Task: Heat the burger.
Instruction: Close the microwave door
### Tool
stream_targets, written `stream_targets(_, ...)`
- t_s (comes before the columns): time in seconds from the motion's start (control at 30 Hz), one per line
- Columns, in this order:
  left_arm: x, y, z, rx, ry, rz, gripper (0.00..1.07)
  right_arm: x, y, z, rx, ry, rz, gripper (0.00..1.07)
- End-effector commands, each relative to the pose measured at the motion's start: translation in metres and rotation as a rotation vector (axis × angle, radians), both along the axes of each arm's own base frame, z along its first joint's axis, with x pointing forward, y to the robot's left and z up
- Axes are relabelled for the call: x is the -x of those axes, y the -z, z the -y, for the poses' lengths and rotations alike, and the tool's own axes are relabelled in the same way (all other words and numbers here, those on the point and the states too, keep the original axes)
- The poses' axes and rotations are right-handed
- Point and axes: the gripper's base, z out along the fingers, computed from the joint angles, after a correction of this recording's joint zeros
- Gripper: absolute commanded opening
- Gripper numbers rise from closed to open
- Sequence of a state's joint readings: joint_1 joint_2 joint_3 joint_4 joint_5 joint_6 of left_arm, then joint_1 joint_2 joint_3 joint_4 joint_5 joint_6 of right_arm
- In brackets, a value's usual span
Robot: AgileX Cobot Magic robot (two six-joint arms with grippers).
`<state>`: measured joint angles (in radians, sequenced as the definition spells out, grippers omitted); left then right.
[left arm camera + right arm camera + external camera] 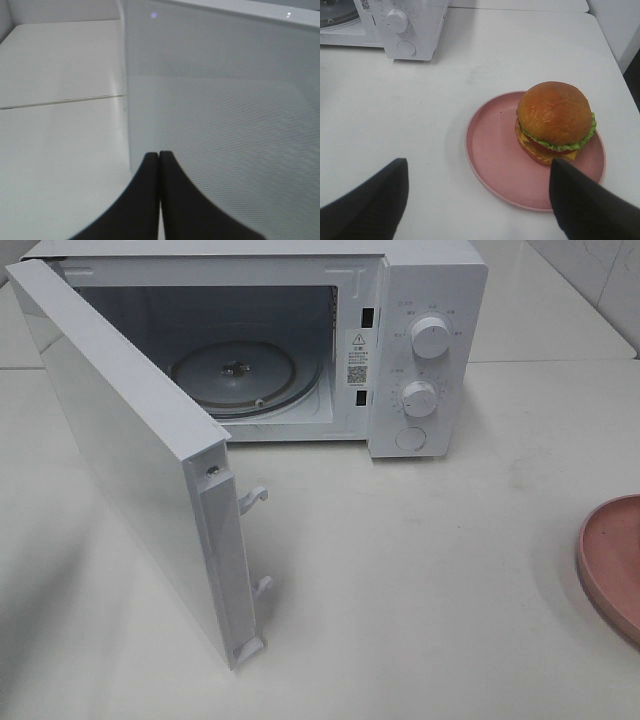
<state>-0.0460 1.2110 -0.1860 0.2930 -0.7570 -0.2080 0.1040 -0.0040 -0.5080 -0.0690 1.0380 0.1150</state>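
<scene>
The burger point(554, 122), with a glossy brown bun, green lettuce and yellow cheese, sits on the pink plate point(492, 150) in the right wrist view. My right gripper point(477, 167) hovers open above and short of the plate, with nothing between its fingers. The white microwave point(430, 300) stands at the back with its door point(130, 440) swung wide open and its glass turntable point(235, 375) bare. My left gripper point(159, 155) is shut and empty, close to the outer face of the door point(225, 125). The exterior high view shows neither gripper, and the burger is out of its frame.
The pink plate's rim point(612, 560) shows at the right edge of the white table. Two knobs point(431, 337) and a button are on the microwave's right panel. The open door reaches far toward the table's front left. A wall corner stands at the back right.
</scene>
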Motion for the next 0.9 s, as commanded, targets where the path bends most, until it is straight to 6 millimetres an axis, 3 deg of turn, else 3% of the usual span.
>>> stream_targets(0.03, -0.006, -0.005, 0.011, -0.003, 0.057, 0.032, 0.00, 0.004, 0.001, 0.000, -0.001, 0.005, 0.025, 0.75)
stream_targets(0.37, -0.019, 0.000, 0.040, 0.035, 0.084, -0.001, 0.00, 0.004, 0.001, 0.000, -0.001, 0.005, 0.025, 0.75)
stream_targets(0.43, -0.024, 0.002, 0.056, 0.017, 0.091, -0.006, 0.00, 0.004, 0.001, 0.000, -0.001, 0.005, 0.025, 0.75)
stream_targets(0.73, -0.031, 0.005, 0.085, -0.017, 0.042, -0.033, 0.00, 0.004, 0.001, 0.000, -0.001, 0.005, 0.025, 0.75)
stream_targets(0.8, -0.036, 0.006, 0.103, -0.021, 0.018, -0.040, 0.00, 0.004, 0.001, 0.000, -0.001, 0.005, 0.025, 0.75)
stream_targets(0.9, -0.038, 0.007, 0.114, -0.016, 0.025, -0.037, 0.00, 0.004, 0.001, 0.000, -0.001, 0.005, 0.025, 0.75)
